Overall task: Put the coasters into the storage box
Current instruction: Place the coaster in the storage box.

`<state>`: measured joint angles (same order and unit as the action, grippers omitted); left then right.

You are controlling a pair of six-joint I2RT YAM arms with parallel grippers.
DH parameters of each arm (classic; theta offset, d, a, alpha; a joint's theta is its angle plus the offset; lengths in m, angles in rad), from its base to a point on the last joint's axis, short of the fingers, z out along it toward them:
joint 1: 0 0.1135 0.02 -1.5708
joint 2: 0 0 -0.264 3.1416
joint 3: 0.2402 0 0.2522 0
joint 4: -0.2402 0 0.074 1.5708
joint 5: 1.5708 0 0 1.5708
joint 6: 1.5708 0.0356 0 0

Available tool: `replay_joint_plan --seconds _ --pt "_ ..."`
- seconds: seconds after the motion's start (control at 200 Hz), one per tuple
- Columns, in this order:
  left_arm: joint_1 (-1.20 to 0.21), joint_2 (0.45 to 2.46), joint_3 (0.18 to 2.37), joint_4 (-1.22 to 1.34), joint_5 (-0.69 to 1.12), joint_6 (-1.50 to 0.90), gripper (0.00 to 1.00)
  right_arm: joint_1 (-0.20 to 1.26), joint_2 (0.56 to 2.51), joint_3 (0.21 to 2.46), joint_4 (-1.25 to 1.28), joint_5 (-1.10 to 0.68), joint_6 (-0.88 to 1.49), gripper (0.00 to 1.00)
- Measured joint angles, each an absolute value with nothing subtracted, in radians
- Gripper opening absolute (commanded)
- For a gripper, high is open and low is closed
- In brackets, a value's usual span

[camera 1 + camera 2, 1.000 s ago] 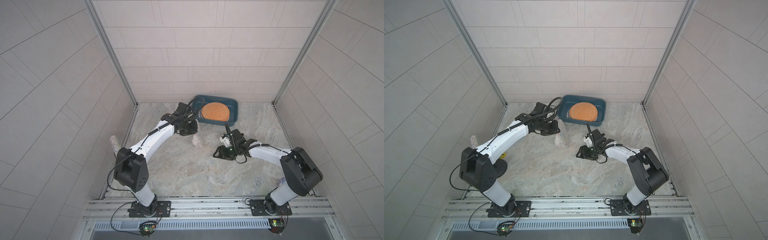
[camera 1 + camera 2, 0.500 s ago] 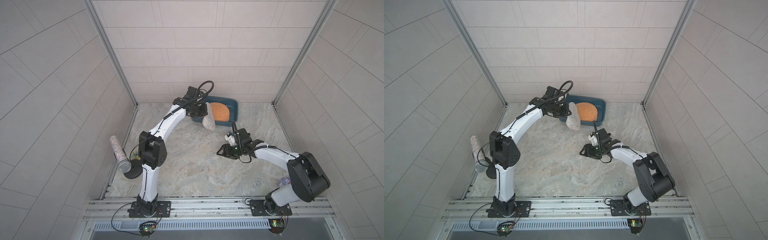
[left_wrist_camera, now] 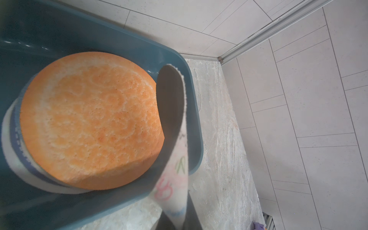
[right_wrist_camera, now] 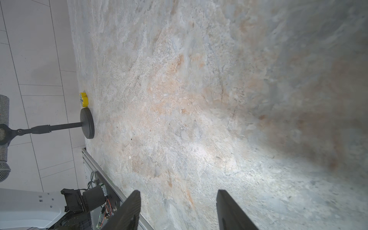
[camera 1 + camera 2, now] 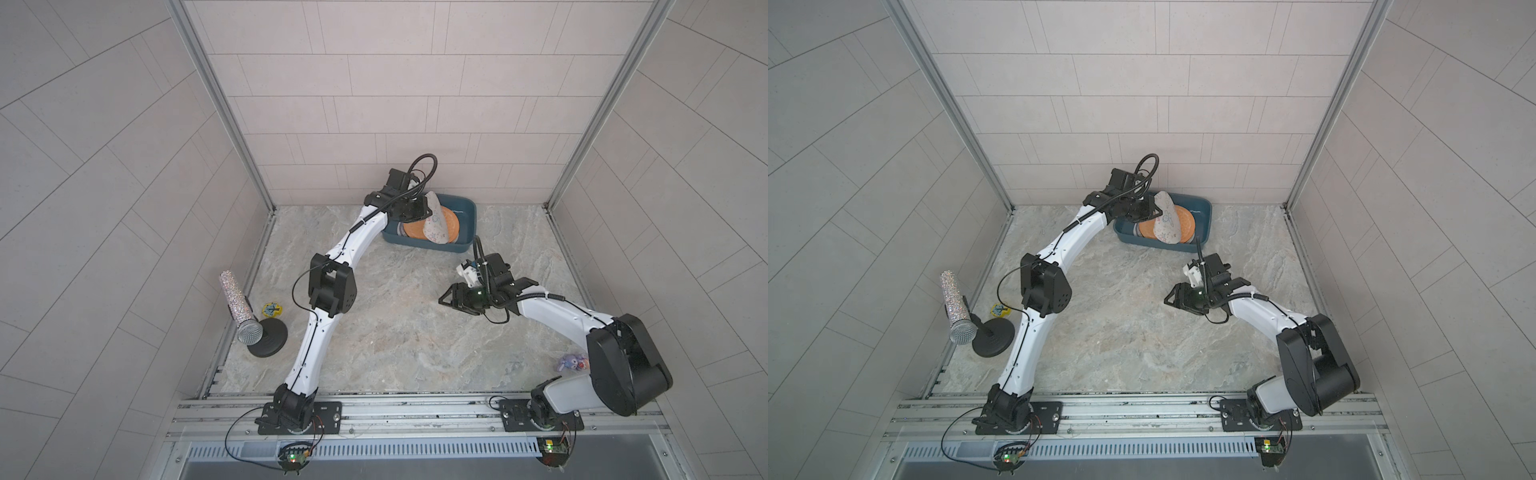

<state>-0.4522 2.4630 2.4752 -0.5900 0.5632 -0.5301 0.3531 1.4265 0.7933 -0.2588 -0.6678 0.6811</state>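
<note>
Left arm stretched far back across the bench, wrist over the near-left corner of the box. Left end effector clamped on the edge of a pale, thin round coaster with a flower/butterfly print; the disc hangs tilted on edge over the box interior, dark underside toward the wrist camera.

Right arm folded low, forearm pointing at bench centre. Right end effector has its jaws apart, nothing between them, just above the bare bench.

Dark teal-blue rectangular plastic storage box sits against the back wall. Inside: textured orange round coaster on top of a stack; white and blue disc edges show under it.

Stone-pattern bench, pale tiled walls on three sides. Left edge: glitter-handled microphone on a black round stand, small yellow piece beside it. Front right: small purple plush toy.
</note>
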Motion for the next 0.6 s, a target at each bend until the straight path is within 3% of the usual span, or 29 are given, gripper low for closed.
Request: replay_joint_plan --seconds 0.42,0.56,0.6 --pt "-0.411 2.654 2.513 -0.356 0.574 -0.64 0.01 0.352 1.463 0.792 -0.258 -0.669 0.686 0.64" --pt "-0.374 2.684 2.502 -0.396 0.533 -0.651 0.23 0.352 1.463 0.792 -0.255 -0.669 0.69 0.64" --pt "-0.368 2.684 2.498 -0.406 0.521 -0.651 0.34 0.352 1.463 0.792 -0.255 -0.669 0.69 0.64"
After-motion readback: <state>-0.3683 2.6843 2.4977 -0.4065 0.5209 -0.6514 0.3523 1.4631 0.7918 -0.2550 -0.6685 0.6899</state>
